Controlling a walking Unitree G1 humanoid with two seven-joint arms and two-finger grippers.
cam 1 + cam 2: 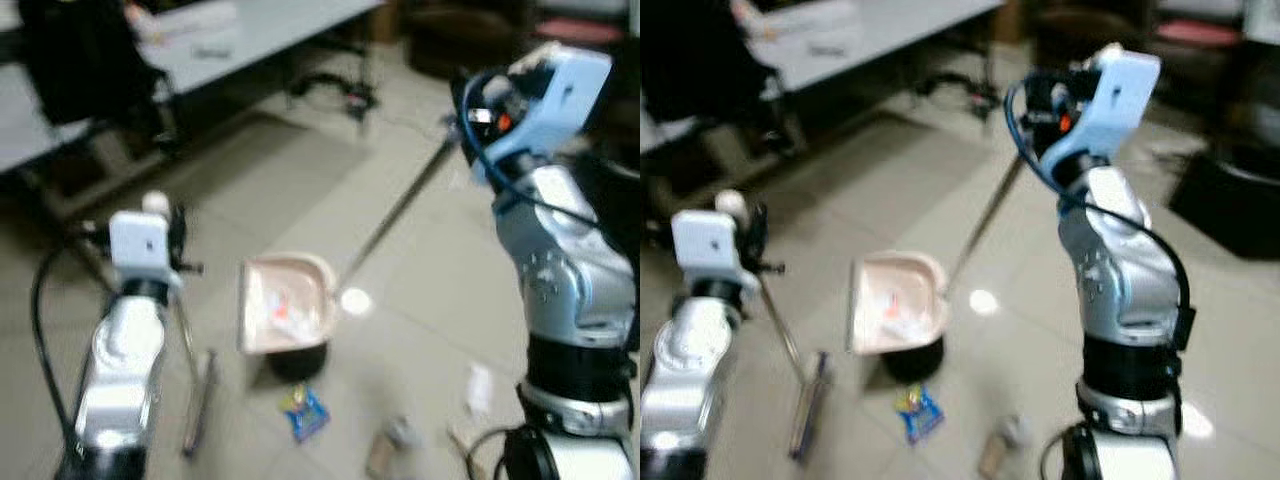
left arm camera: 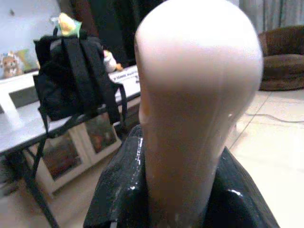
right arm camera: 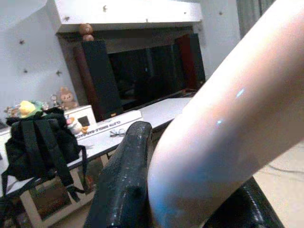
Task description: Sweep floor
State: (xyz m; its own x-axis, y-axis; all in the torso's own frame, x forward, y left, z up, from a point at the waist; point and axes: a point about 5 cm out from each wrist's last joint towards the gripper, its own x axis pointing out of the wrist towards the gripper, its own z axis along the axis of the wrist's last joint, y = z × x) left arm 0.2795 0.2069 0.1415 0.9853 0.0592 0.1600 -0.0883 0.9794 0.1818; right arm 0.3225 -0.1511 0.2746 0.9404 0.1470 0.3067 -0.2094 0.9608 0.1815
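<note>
The robot stands over a pale tiled floor, both arms raised in front of it. The left gripper has its jaws closed around the rounded top of a pale broom handle, which runs down past the arm to the broom head lying on the tiles near the robot's left side. The right gripper holds its jaws shut on the long dustpan handle; that thin rod slants down and to the robot's left to the pinkish dustpan, which sits over a small black bin roughly between the two arms with its open mouth turned toward the robot. Some small reddish scraps lie inside the pan, though blur hides what they are. Just in front of the dustpan, nearer the robot, a blue and yellow wrapper lies on the tiles, and a brownish piece of litter and a white scrap lie further toward the robot's right. At the far side of the floor stands a long white surface, with a black backpack resting at its left end. A brown sofa shows in the left wrist view.
</note>
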